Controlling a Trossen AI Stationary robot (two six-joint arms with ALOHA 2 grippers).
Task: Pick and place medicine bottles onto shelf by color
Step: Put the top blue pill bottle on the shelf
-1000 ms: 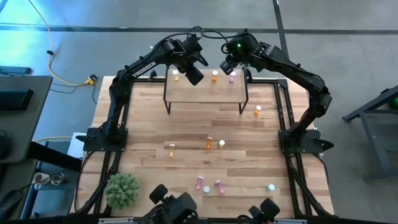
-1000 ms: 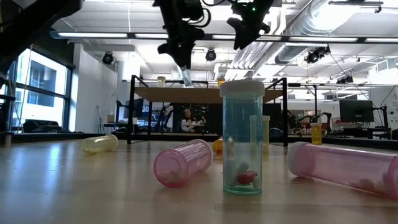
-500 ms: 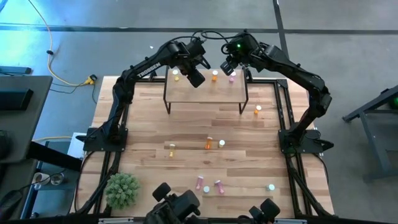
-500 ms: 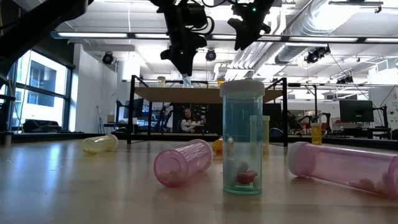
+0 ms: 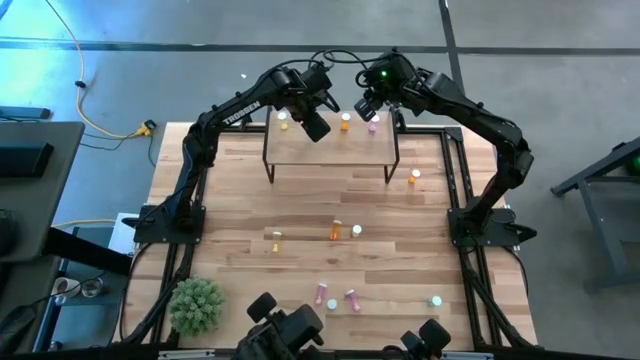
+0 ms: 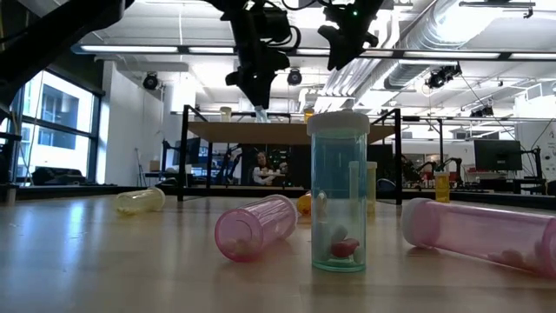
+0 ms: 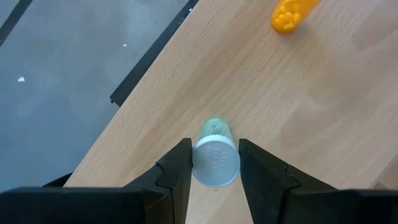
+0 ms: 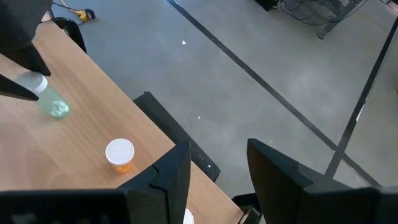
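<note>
Left gripper (image 7: 214,163) shifted slightly above shelf (image 5: 330,150), green bottle (image 7: 216,158) clamped, contents unclear.

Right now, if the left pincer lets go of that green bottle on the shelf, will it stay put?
Probably, if set upright: the green bottle looks slightly tilted between the left pincer fingers over the shelf. Its cylindrical body would likely roll if tipped, like the pink bottle lying on the table. It seems light.

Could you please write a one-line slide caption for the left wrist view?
Left gripper holds a green bottle by its white cap over the shelf, an orange bottle standing farther along.
</note>
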